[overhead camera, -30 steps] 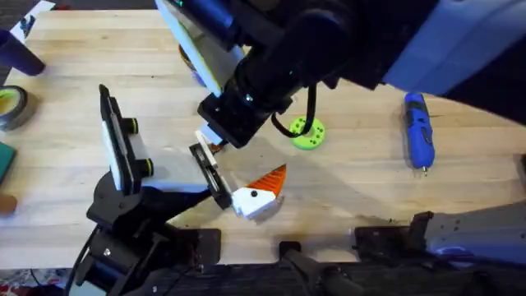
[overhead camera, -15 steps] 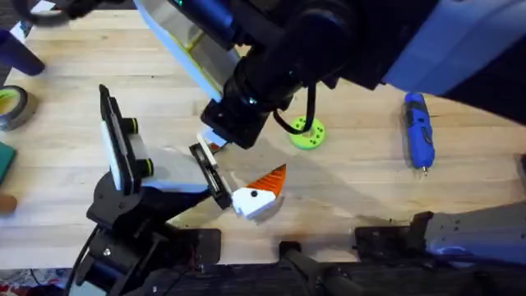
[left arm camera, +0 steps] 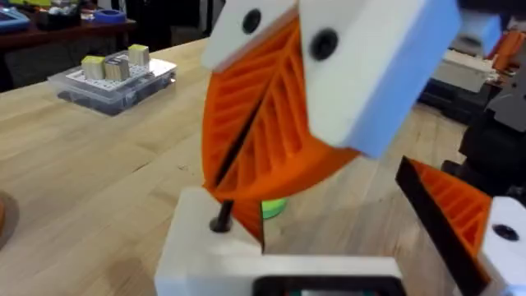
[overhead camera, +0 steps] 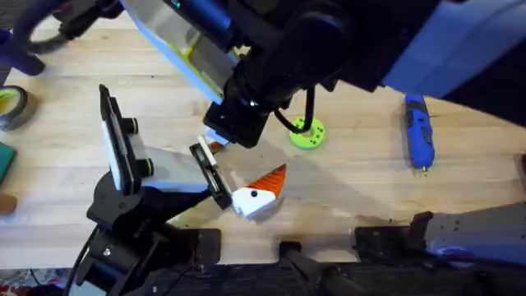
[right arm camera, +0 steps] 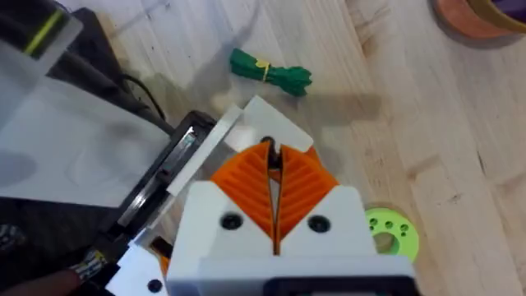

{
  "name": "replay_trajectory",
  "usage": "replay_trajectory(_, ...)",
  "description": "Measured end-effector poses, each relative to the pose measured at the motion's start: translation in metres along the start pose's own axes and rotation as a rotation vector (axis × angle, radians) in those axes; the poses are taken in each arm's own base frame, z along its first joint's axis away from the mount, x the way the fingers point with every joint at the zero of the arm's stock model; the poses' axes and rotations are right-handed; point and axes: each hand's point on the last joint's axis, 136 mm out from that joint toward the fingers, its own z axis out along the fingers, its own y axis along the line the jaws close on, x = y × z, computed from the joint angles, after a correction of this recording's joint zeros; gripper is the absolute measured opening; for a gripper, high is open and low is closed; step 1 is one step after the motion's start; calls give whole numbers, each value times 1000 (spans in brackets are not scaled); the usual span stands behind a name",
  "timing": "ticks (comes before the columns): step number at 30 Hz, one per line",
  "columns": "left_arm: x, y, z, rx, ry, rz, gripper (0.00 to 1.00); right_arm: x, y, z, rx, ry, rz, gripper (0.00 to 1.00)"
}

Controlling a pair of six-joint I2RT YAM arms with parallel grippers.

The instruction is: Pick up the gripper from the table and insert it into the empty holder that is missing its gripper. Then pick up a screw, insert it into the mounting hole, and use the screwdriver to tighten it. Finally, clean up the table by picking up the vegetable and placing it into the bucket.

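My right gripper [right arm camera: 271,177] has its orange ribbed pads shut on a small black screw [right arm camera: 267,150]. It holds the screw upright over the white base of the gripper [left arm camera: 279,271], which sits in the black holder [overhead camera: 209,174] at the left arm's end. The screw [left arm camera: 220,220] touches that white block's top. My left gripper [left arm camera: 362,230] stands open; its other white finger with the orange tip [overhead camera: 259,193] lies lower on the bracket. The blue screwdriver [overhead camera: 417,131] lies at the right. The green vegetable [right arm camera: 271,70] lies on the wood beyond. The bucket's orange rim [right arm camera: 472,16] shows farther off.
A green round disc [overhead camera: 306,131] lies just right of the right gripper [overhead camera: 223,136]. A tape roll [overhead camera: 10,107] sits at the left edge. A clear box with small blocks [left arm camera: 111,78] stands farther back. The right arm hangs large over the table's middle and back.
The right arm's wrist has swung slightly, its gripper staying over the bracket's far end with the screw. A dark cable-like shape has entered at the top left.
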Motion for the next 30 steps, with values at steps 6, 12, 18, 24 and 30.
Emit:
replay_trajectory(6,0,0,0,-2,1,-9,994,-6,0,4,-7,-18,-2,7)
replay_trajectory(12,0,0,0,-2,1,-21,994,-9,1,8,-15,-24,-3,7)
replay_trajectory(18,0,0,0,-2,1,-21,994,-8,2,8,-17,-21,-2,7)
replay_trajectory(24,0,0,0,-2,1,-21,994,-8,4,8,-34,-20,-2,7)
replay_trajectory(30,0,0,0,-2,0,-18,994,-5,7,11,-53,-2,1,6)
